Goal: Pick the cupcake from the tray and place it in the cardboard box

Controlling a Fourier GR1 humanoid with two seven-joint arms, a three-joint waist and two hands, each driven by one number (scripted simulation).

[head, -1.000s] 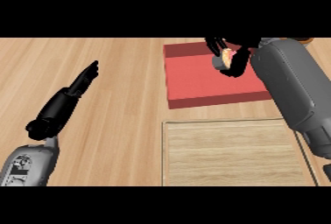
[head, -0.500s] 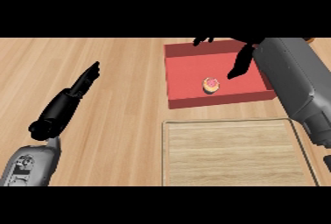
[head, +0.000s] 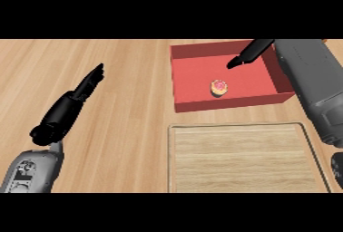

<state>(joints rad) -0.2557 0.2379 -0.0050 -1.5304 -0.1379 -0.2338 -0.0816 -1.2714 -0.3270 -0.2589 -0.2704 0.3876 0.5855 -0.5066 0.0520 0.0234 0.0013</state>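
Sitting in the red box at far right, the cupcake lies apart from the open right hand above it, left hand open over the counter.

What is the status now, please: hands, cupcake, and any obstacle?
Left hand open, resting over the counter at left. Right hand open above the red box, holding nothing. Cupcake sits inside the red box. Wooden tray bare, nothing in the way.

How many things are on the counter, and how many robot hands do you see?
Cupcake: 1
Red box: 1
Wooden tray: 1
Robot hands: 2, the left hand and the right hand
Total: 5
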